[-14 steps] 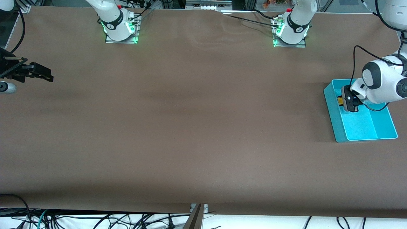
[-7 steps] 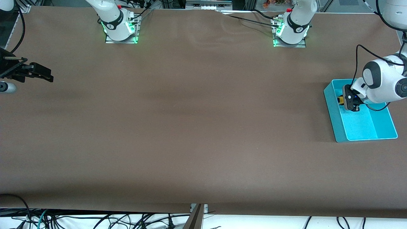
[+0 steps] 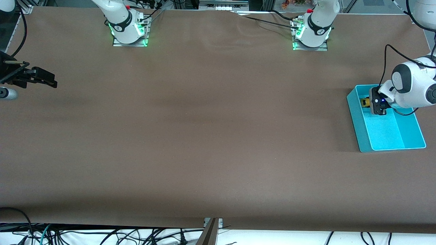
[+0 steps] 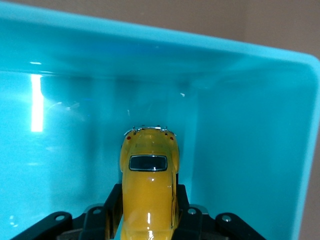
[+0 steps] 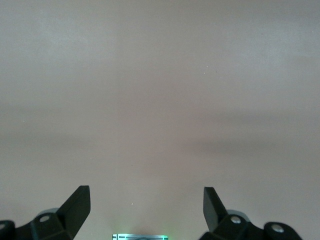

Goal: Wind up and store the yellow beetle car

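**Commentator 1:** Yellow beetle car (image 4: 149,192) is being carried inside the cyan bin (image 3: 361,132), clamped by its sides in the left gripper (image 3: 369,103). From the left wrist view it can be seen tail-forward toward one of the bin's sides, with the walls rising around it.

**Commentator 2:** And it has not been let go. The jaws are pressed tight against the car's flanks, so the storing step is judged to be under way, not finished. Whether the wheels are already touching the bin floor cannot be told from either view.

**Commentator 1:** What about the winding?

**Commentator 2:** That cannot be confirmed from what is shown. Since the car is already in the bin, the winding is presumed done, but no proof of it is visible.

**Commentator 1:** The bin itself is set on the brown surface (image 3: 211,136) at the left arm's end, and the car is held in the part of it farther from the front camera.

**Commentator 2:** Meanwhile the right gripper (image 3: 43,77) is parked over the surface at the right arm's end, waiting, its jaws spread wide with nothing between them.

**Commentator 1:** So what is left is judged to be little: the car to be released into the bin and the left gripper to be lifted clear.
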Controlling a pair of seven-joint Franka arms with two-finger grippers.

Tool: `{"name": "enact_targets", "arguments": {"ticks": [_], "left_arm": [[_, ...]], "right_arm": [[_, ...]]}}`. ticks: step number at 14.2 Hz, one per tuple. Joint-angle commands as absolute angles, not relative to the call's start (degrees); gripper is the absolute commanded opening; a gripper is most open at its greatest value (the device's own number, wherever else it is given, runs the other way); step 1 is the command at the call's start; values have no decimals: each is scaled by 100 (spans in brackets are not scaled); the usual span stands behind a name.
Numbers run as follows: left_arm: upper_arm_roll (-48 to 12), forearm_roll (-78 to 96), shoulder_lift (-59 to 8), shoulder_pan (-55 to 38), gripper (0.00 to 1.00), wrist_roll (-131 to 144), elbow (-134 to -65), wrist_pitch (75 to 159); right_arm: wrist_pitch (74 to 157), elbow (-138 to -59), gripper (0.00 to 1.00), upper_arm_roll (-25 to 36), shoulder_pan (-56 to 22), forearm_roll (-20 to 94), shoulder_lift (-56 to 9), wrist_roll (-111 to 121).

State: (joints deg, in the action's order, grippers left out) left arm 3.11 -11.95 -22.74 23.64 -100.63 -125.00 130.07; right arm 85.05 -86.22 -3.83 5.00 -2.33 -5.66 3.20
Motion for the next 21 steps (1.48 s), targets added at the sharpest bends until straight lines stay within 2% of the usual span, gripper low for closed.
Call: {"name": "enact_targets", "arguments": {"ticks": [1,2,3,7,10,12,16,18,21], "left_arm": [[316,-1441,-1987,2443,0,-10169,-12691,12841],[316,-1441,-1978,2443,31,-10143,-12683,12841],[316,-1441,-1986,2443,99,-10134,-12665,12841],[308,-1371,-1899,2408,100,-10072,-12604,12841],[308,-1362,-1505,2338,100,-10055,-12569,12841],[308,-1327,-1083,2250,100,-9863,-12437,12509],[308,-1160,-195,1312,100,-9325,-12104,12401],[255,-1143,26,1091,100,-9325,-11857,12410],[176,-881,385,705,99,-8888,-11839,12367]], "right_arm": [[8481,-8534,100,-404,527,-281,-598,272],[8481,-8534,100,-404,527,-281,-598,272],[8481,-8534,100,-404,536,-281,-598,272],[8481,-8534,100,-404,527,-272,-598,272],[8481,-8534,100,-404,527,-272,-598,272],[8481,-8534,100,-404,527,-272,-598,264],[8481,-8534,100,-404,527,-264,-598,264],[8481,-8534,100,-404,527,-264,-598,264],[8481,-8534,100,-404,527,-264,-598,264]]}}
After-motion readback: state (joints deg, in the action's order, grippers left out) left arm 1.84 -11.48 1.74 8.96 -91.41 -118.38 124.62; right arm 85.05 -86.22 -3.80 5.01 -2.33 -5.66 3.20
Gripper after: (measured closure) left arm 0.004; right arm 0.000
